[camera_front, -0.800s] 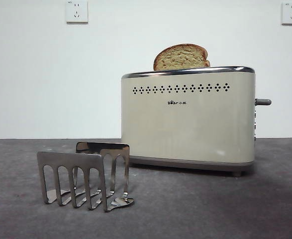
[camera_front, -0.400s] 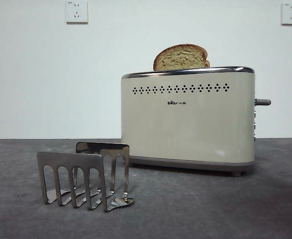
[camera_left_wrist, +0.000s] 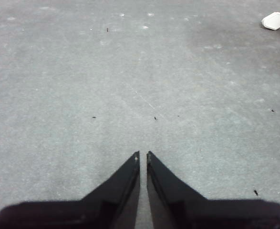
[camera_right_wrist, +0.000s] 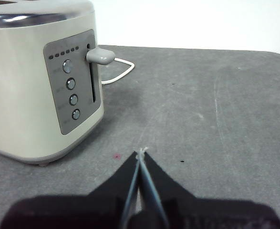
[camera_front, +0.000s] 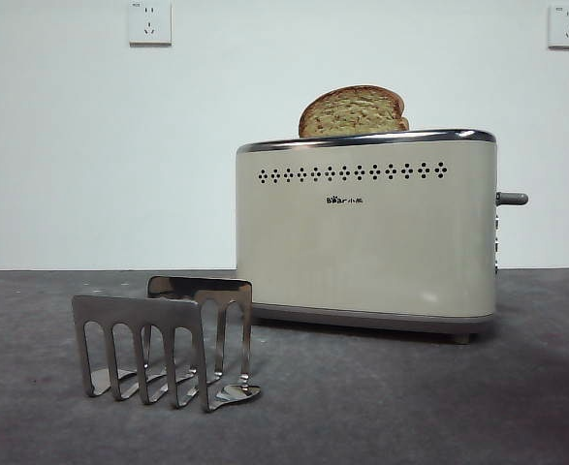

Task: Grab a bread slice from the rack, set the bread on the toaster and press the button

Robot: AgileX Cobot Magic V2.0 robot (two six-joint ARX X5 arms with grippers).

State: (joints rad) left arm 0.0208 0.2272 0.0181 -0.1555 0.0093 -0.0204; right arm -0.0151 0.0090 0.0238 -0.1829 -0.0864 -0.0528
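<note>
I count one cream-beige rectangular toaster (camera_front: 366,232), one brown-crusted domed bread slice (camera_front: 353,111) standing in its top slot, and one small shiny steel toast rack (camera_front: 163,339) with no bread in it, near the toaster on the grey worktop (camera_front: 410,407). Two white wall sockets (camera_front: 149,21) behind. The toaster's small dark logo reads "Bear" plus characters I can't make out. One dark-grey lever button (camera_right_wrist: 100,56) sits at the top of its slot; only my right wrist view shows the four round knobs (camera_right_wrist: 71,84) below it, and both wrist views show a white cable (camera_right_wrist: 118,71). Left pincer (camera_left_wrist: 142,155) is clenched on nothing over bare worktop; right pincer (camera_right_wrist: 141,151) likewise clenched, near the toaster's end.
</note>
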